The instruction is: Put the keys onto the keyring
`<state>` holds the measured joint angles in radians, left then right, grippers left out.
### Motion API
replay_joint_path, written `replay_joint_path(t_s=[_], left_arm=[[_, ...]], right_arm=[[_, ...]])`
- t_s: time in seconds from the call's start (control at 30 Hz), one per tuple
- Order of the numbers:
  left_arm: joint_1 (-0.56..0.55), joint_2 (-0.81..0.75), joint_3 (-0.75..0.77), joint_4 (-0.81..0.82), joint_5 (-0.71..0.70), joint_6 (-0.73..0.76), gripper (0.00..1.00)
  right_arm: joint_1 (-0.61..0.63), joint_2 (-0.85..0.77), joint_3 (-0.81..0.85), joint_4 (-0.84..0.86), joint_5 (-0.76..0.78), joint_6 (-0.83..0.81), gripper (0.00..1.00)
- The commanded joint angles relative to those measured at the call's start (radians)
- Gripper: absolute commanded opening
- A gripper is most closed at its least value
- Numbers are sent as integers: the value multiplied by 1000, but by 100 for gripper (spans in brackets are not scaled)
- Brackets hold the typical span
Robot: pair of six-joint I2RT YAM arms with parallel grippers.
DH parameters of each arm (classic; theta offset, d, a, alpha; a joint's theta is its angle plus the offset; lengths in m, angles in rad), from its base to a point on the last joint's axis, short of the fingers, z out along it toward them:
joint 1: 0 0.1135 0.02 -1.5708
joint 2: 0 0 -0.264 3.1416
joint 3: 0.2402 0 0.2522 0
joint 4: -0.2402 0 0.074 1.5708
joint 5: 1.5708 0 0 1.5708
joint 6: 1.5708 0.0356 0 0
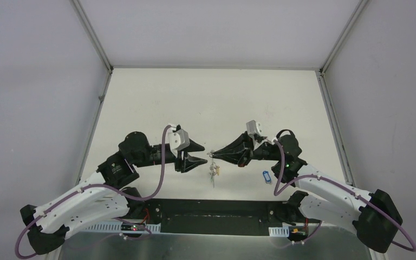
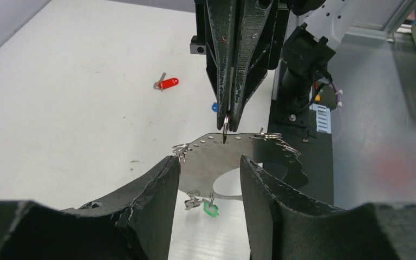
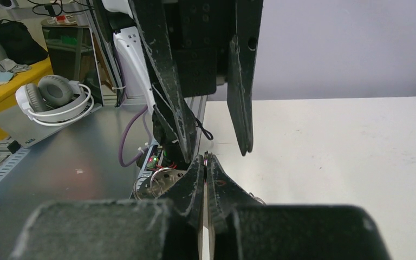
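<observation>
Step in hand: presenting the keyring [image 2: 212,153] for loading.

- The right gripper [image 2: 226,115] is clamped on a split ring at its 12 o'clock rim and holds it above the counter [image 2: 86,119].
- The left gripper [image 2: 210,162] faces it with jaws apart.

Next move: the left gripper takes hold of the ring. The red key [image 2: 168,83] lies at 10 o'clock and likely calls for a precise pinch.

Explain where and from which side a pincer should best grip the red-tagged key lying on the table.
Grip the red-tagged key by its plastic tag, coming straight down, jaws across the tag's narrow width. It lies flat on the table, apart from everything else, and the tag looks bulkier than the thin silver blade.
</observation>
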<state>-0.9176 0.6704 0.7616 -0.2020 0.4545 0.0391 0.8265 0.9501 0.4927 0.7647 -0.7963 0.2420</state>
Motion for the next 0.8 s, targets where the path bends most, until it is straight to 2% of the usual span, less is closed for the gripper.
replay_joint_path(t_s=[0.0, 0.17, 0.37, 0.47, 0.53, 0.63, 0.77], left_arm=[[-10, -19, -90, 347, 46, -73, 44], [-10, -6, -132, 447, 86, -65, 35], [-10, 32, -124, 476, 152, -85, 28], [-10, 53, -118, 480, 171, -85, 21], [-10, 61, -114, 472, 176, -76, 21], [-9, 55, -98, 420, 154, -54, 31], [-10, 22, -74, 325, 105, -2, 34]], right_arm=[[4, -26, 4, 129, 6, 28, 0], [3, -30, 7, 134, 6, 36, 0], [3, -33, 3, 133, 20, 33, 0], [3, -29, 4, 133, 21, 33, 0], [3, -31, 6, 133, 22, 34, 0], [3, -36, 4, 132, 26, 31, 0], [3, -43, 3, 121, 29, 26, 0]])
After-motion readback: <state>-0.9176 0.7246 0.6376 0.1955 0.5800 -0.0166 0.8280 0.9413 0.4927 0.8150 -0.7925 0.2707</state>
